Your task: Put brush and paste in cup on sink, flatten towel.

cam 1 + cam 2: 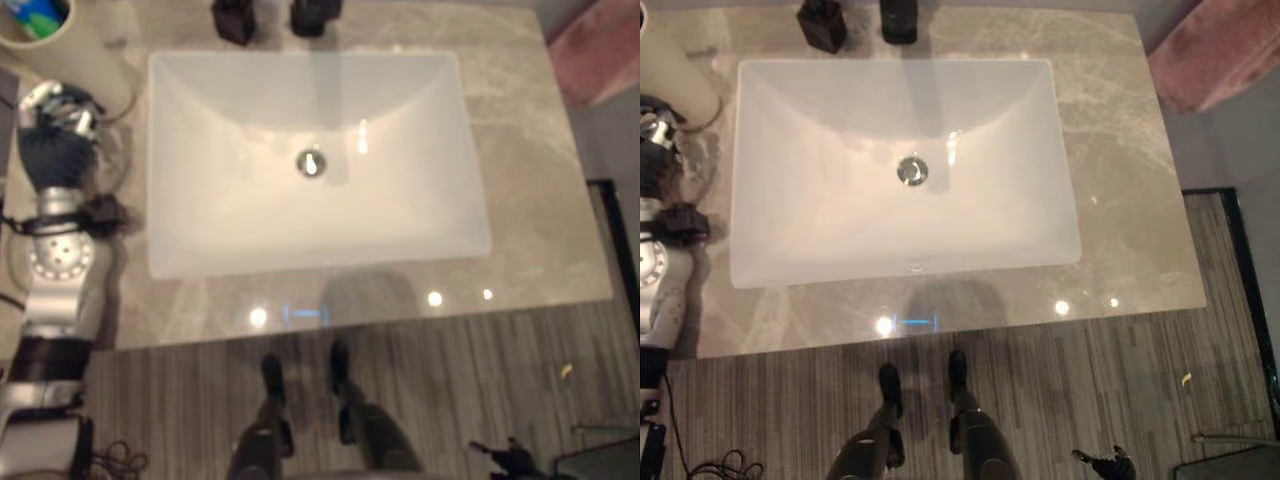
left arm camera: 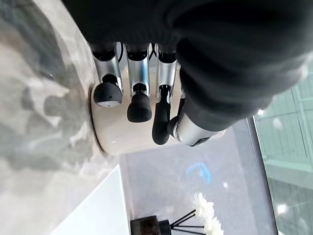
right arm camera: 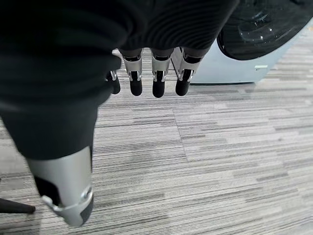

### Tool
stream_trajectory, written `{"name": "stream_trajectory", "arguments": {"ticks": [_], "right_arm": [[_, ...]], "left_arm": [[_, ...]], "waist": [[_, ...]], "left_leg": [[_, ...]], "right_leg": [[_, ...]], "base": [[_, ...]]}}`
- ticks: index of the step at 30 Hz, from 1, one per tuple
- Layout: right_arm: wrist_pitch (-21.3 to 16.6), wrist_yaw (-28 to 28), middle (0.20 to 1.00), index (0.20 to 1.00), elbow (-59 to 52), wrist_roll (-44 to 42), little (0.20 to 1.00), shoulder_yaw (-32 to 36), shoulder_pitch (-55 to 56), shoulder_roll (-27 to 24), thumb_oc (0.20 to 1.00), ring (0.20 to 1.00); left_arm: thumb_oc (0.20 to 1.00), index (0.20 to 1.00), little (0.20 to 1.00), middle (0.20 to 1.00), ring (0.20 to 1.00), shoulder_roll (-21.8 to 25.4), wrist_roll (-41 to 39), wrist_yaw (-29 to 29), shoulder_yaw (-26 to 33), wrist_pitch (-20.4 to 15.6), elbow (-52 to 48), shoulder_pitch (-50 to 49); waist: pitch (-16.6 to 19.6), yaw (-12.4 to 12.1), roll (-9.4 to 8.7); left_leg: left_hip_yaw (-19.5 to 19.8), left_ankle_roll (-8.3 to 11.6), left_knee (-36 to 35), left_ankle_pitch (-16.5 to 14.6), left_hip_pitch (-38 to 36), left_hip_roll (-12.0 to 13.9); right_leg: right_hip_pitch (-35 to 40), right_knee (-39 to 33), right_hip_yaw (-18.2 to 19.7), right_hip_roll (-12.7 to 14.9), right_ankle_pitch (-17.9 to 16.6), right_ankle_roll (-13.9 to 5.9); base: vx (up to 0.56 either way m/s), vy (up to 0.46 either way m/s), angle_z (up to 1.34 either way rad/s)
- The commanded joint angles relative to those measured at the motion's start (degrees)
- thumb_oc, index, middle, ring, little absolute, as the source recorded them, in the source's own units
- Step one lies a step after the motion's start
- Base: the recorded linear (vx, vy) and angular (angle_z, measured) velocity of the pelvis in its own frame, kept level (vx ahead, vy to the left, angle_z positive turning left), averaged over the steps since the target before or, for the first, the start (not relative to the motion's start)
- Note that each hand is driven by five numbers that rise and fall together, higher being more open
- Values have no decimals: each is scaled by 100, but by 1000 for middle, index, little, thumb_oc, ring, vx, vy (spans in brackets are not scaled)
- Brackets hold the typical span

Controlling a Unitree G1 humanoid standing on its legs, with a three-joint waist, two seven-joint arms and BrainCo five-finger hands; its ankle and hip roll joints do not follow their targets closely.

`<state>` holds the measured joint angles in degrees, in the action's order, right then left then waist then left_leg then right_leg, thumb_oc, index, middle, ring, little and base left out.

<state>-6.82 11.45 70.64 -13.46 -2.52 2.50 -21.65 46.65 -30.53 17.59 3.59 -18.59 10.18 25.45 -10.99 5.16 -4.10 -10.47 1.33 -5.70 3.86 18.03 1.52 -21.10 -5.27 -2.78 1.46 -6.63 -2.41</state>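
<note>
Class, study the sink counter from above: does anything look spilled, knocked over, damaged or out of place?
Nothing stands out. The cream cup stands upright on the counter at the basin's far left corner, with the left hand beside it. The basin looks dry, and a dark bottle and the black faucet stand upright behind it.

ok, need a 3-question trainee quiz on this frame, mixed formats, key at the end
1. True or false: the left hand rests inside the sink basin.
2. Multiple choice: the cream cup stands on the (A) floor, (B) countertop at the sink's far left corner, (C) sink drain.
3. Fill in: the right hand hangs with fingers straight over the striped ____.

Key: 1 false, it is on the countertop left of the basin, beside the cup. 2 B. 3 floor.
</note>
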Motion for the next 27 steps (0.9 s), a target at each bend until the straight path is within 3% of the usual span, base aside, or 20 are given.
{"name": "stream_trajectory", "arguments": {"ticks": [1, 27], "right_arm": [[-39, 156, 1000, 1000, 30, -3, 1000, -203, 21, -302, 1000, 1000], [-105, 178, 1000, 1000, -157, -75, 1000, -278, 37, -352, 1000, 1000]], "left_arm": [[200, 200, 200, 200, 200, 21, -28, 61, -221, -110, 399, 111], [200, 200, 200, 200, 200, 369, 30, 311, -361, -127, 590, 562]], "waist": [[112, 225, -121], [-27, 298, -137]], "left_leg": [[127, -27, 70, -424, -5, 155], [141, 2, 70, -364, 302, 158]], "right_leg": [[-13, 27, 84, 70, 478, -292], [-343, 27, 167, 32, 395, -317]], "base": [[0, 0, 0], [12, -2, -3]]}}
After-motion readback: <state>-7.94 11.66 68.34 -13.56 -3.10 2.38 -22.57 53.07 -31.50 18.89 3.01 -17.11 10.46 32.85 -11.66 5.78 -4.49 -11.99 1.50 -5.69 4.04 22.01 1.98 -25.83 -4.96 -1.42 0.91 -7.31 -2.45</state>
